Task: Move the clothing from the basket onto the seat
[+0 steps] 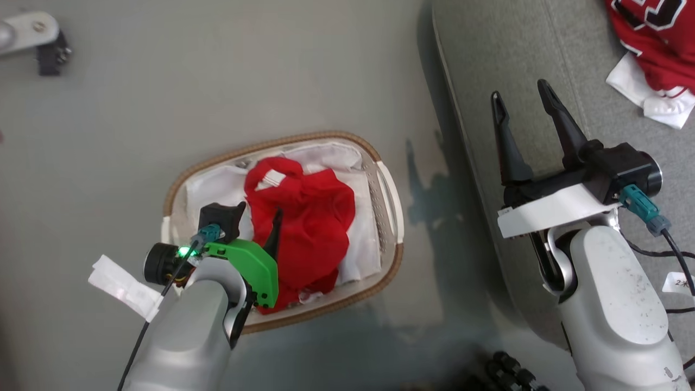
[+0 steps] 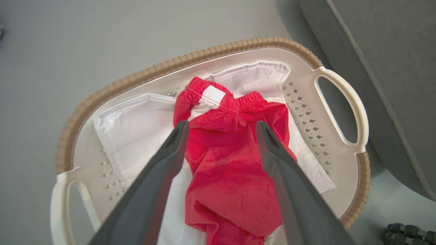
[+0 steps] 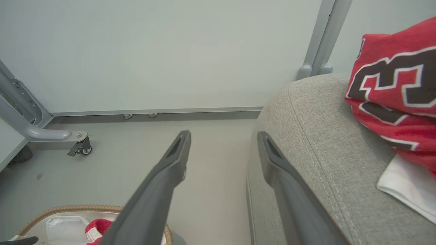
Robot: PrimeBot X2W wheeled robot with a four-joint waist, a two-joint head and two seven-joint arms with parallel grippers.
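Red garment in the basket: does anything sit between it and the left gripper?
Nothing visible does. The crumpled red fabric garment lies uncovered on top of the white cloth liner in the oval white plastic basket with a brown woven rim, and the left gripper, open, points straight at it.

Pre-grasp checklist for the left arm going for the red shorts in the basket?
1. Left gripper open and empty: ok.
2. Left gripper lined up over the red shorts: ok, fabric shows between its fingers.
3. White liner out of the pinch: cannot tell, it lies directly under the shorts.
4. Right gripper away from the basket: ok, open above the seat edge.
5. Drop space on the seat: ok, bare cushion beside the jersey.
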